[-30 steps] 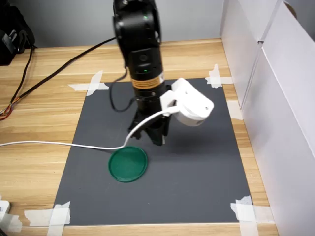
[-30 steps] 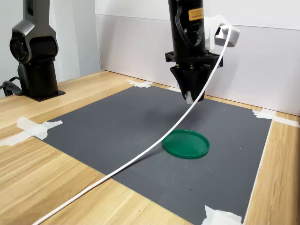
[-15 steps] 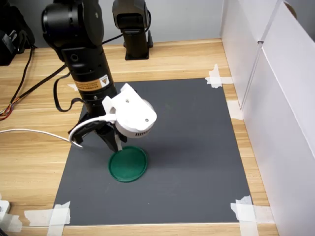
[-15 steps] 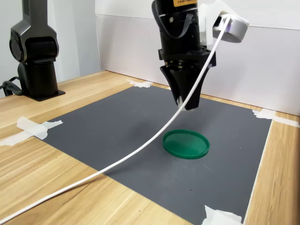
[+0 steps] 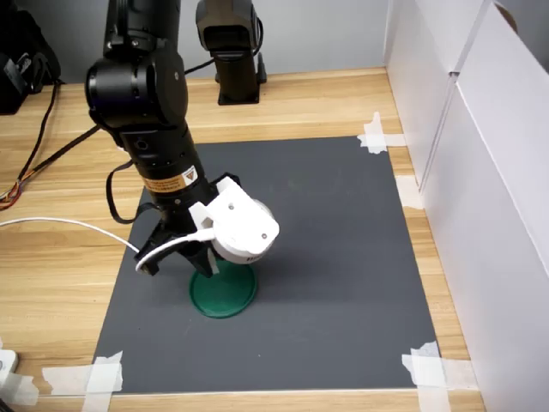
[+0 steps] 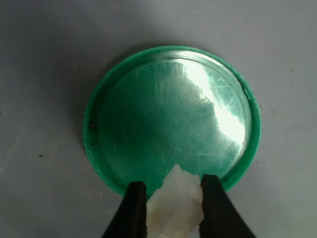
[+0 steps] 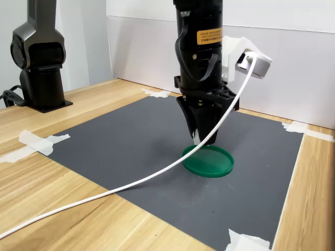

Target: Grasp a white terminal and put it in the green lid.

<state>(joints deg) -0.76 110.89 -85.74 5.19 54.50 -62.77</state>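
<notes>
A dark mat (image 5: 343, 257) is lying taped on the table (image 5: 77, 257); tape (image 5: 377, 136) is sitting at its one o'clock corner.

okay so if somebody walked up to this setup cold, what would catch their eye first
Probably the black arm planted over the green lid in the middle of the dark mat, its gripper hanging low above the lid's rim. In the wrist view the white terminal sits pinched between the fingers. A white cable sweeps from the wrist camera across the mat in the second exterior view.

A wooden worktop (image 5: 77, 257) is covered by a dark grey mat (image 5: 343, 257) (taped at its corners (image 5: 426, 369)); the green lid (image 7: 212, 162) and a white cable (image 7: 78, 201) are laid there.
</notes>
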